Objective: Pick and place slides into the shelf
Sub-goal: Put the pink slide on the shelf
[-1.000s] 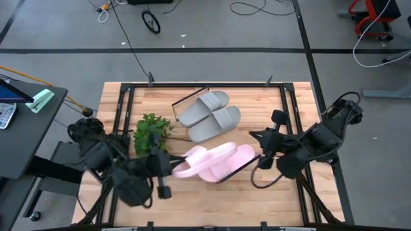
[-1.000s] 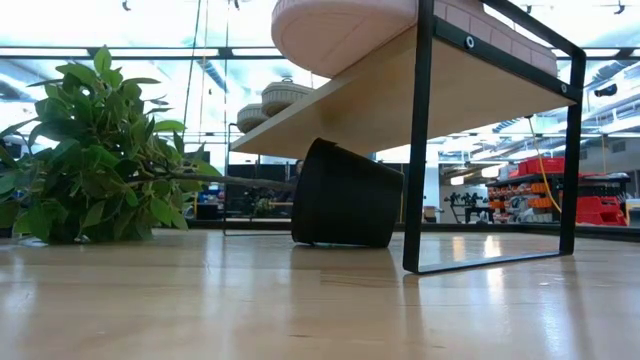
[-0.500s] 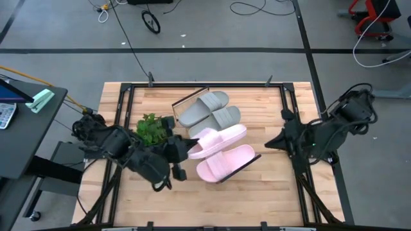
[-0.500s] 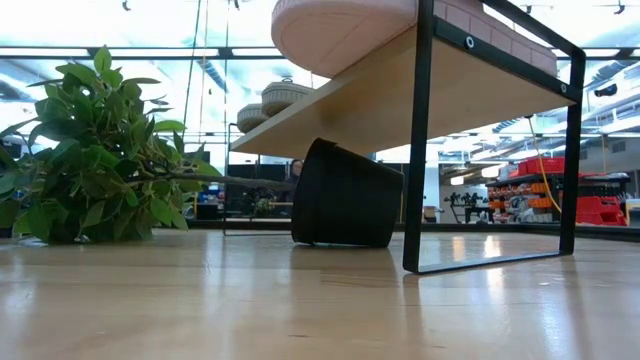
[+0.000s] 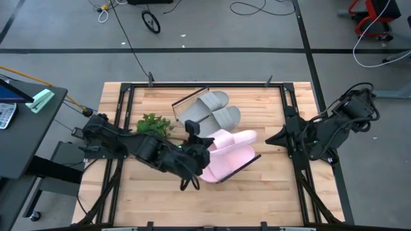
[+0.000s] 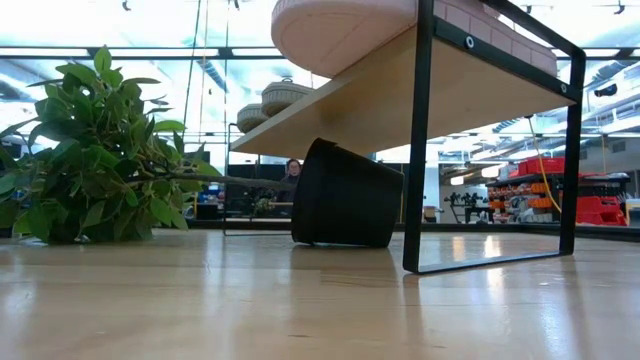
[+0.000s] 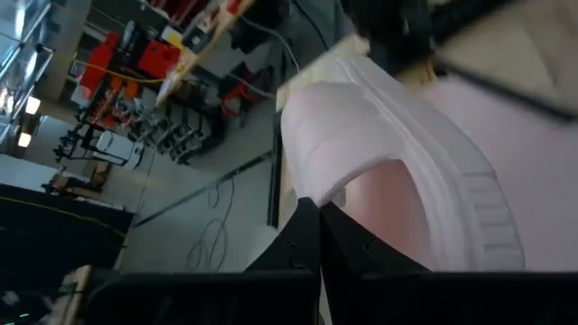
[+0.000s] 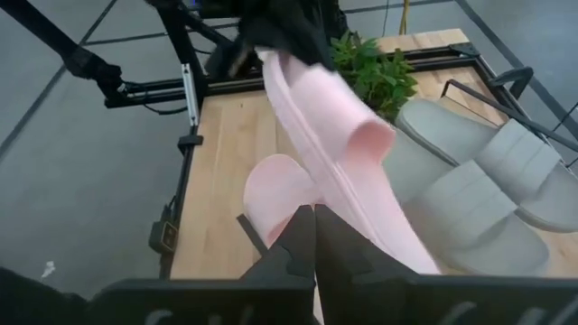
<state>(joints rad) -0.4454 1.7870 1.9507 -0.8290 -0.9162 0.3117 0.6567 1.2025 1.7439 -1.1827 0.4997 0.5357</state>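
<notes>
My left gripper [image 5: 200, 146] reaches in over the table's middle and is shut on one light pink slide [image 5: 234, 137]. That slide stands tilted on its long edge in the right wrist view [image 8: 318, 117]. The second pink slide [image 5: 230, 162] lies flat on the shelf [image 5: 243, 168] beside it. Two grey slides [image 5: 209, 112] lie side by side on the shelf's far part. My right gripper [image 5: 271, 138] waits shut near the table's right edge, touching nothing. The low view shows the shelf board [image 6: 400, 100] from below, with a pink slide [image 6: 340, 30] on it. My left gripper holds the pink slide by its toe end, the end next to the strap [image 8: 370, 135]. It comes in from the table's left side, roughly level. The slide is tipped onto its long edge above the other pink slide [image 8: 275, 194]. The left wrist view shows the fingers themselves.
A green plant [image 5: 154, 125] lies on the table left of the shelf, its black pot [image 6: 345, 195] tipped on its side under the shelf board. Dark frame rails run along the table's left and right edges. Bare wood shows toward the near edge.
My left gripper has travelled from the near-left of the table toward the right and far side. It has carried the pink slide from beside the shelf's near end to between the grey pair and the other pink slide. My right gripper has drawn back toward the right edge.
</notes>
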